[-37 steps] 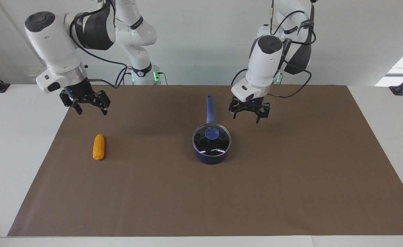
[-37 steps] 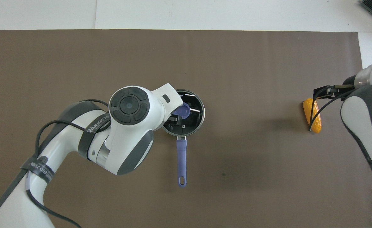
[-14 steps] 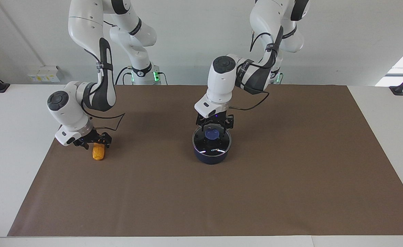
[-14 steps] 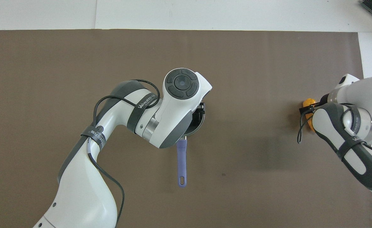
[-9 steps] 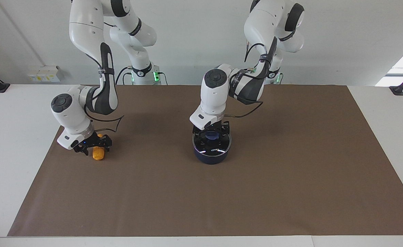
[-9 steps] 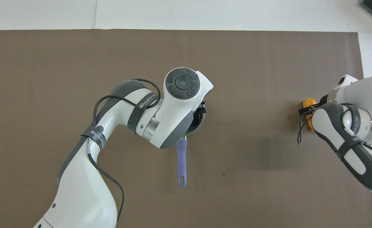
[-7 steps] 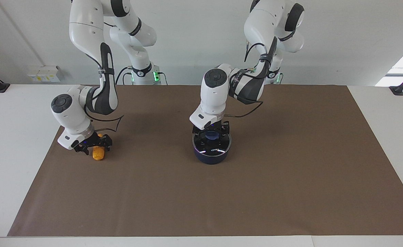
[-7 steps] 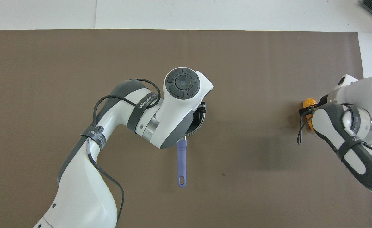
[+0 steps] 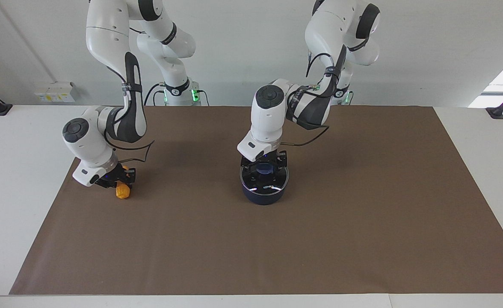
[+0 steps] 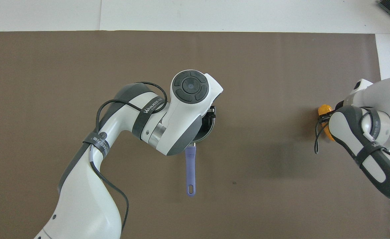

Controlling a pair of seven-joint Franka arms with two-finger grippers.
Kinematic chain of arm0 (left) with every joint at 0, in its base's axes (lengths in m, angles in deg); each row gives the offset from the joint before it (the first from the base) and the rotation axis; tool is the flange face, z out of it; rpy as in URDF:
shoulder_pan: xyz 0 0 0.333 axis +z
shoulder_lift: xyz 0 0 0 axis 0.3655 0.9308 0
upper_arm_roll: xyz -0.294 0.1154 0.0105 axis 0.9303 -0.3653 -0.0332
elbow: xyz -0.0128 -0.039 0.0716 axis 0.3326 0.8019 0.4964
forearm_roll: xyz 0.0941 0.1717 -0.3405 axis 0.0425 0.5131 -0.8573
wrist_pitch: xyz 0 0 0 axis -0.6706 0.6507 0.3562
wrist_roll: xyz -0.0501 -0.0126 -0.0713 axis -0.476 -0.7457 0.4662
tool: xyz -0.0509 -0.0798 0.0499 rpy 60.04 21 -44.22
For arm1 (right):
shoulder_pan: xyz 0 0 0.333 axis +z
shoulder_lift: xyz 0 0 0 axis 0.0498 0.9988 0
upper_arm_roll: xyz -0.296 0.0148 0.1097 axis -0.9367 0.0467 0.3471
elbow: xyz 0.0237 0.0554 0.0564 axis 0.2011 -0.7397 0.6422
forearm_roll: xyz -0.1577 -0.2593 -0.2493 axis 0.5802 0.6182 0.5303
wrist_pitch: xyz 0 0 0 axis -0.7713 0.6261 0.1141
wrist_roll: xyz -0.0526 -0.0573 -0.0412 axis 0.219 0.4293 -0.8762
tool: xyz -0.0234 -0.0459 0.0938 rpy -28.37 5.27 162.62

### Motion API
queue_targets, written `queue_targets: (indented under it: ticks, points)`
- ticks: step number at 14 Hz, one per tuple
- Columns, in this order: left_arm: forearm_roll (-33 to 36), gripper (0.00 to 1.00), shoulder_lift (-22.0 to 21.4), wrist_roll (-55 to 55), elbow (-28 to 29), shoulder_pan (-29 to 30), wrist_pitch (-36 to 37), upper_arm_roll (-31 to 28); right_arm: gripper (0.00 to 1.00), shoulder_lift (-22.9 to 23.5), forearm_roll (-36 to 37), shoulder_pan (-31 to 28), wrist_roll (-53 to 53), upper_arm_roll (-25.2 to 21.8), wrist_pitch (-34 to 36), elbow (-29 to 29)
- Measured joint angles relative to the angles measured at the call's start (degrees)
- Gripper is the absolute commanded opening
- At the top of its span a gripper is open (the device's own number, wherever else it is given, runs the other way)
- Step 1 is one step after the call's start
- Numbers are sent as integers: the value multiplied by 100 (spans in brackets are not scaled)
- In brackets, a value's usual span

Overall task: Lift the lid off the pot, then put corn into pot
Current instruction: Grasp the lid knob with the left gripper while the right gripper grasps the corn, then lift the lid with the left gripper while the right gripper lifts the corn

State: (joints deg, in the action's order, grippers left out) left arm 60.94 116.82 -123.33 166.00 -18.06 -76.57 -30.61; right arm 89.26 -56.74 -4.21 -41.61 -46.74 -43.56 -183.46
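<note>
One pot point(image 9: 263, 193), one lid point(image 9: 273, 182) on it, one corn point(image 9: 123, 192), two arms. At middle frame the left gripper point(image 9: 263, 163) stands spread around the lid's blue knob. At left of the facing view, the right gripper point(image 9: 115, 178) is clamped on the corn, on the brown mat point(image 9: 362, 222).

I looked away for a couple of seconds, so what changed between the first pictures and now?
Both arms came down from above the table. The right gripper dropped onto the corn and shut on it. The left gripper sank over the lid, open around its blue knob. Lid, pot and corn stayed where they were.
</note>
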Motion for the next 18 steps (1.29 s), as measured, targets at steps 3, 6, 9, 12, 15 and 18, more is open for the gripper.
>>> queue_targets:
  ticks: [3, 6, 9, 12, 15, 18]
  points:
    - [0, 87, -88, 2, 84, 0, 23, 1, 0, -16, 0, 10, 0, 26, 56, 299]
    - [0, 80, -129, 5, 159, 0, 23, 3, 0, -88, 0, 22, 0, 54, 222, 486]
    - [0, 73, -132, 4, 161, 0, 14, 9, 0, -314, 0, 112, 0, 77, 393, 542]
    - [1, 72, -139, 4, 162, 0, 13, 11, 0, -739, 0, 271, -159, 82, 1300, 817]
    - [3, 66, -143, 4, 161, 0, 11, 10, 0, -1150, 0, 296, -261, 81, 2003, 1096]
    - [4, 50, -144, 2, 162, 0, 4, 9, 0, -1469, -4, 295, -289, 80, 2429, 1225]
